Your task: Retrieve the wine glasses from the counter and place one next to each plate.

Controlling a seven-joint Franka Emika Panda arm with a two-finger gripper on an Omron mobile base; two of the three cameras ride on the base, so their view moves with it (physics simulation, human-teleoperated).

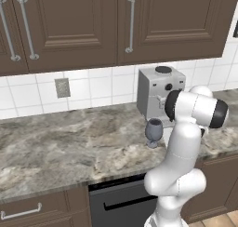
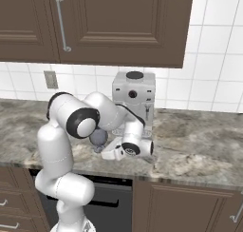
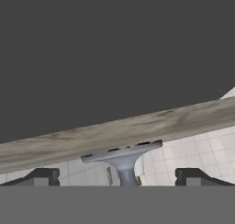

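Observation:
A smoky grey wide-bowled wine glass (image 1: 154, 130) stands on the marble counter (image 1: 69, 142), just in front of a coffee machine. From the right base view the glass (image 2: 98, 138) is partly hidden behind my forearm. My hand is low at counter height and reaches toward it from the right. In the hand view my gripper (image 3: 118, 176) is open. Its dark fingertips (image 3: 43, 176) stand wide to either side of the glass's stem and foot (image 3: 124, 152), without touching. The plates are out of view.
A grey coffee machine (image 1: 158, 93) stands against the white tiled wall close behind the glass. Dark brown upper cabinets (image 1: 83, 26) hang above the counter. A wall outlet (image 1: 62, 87) sits to the left, and a dishwasher front (image 1: 121, 203) is below the counter edge.

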